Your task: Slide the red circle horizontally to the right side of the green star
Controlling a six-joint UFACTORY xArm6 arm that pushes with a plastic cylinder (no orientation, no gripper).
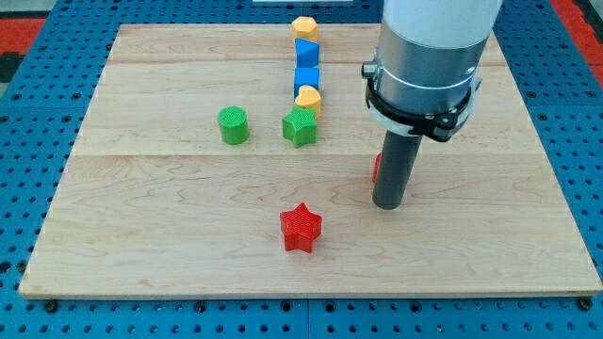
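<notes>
The green star (300,126) lies on the wooden board (170,188) a little above the middle. The red circle (376,169) is to the star's right and slightly lower. Only a thin red sliver of it shows, because the dark rod stands in front of it. My tip (389,203) rests on the board right at the red circle's near side, touching or nearly touching it.
A green cylinder (233,125) sits left of the star. A yellow block (308,99) touches the star's upper right, with two blue blocks (307,78) (306,52) and a yellow hexagon (304,27) in a column above. A red star (301,228) lies near the bottom.
</notes>
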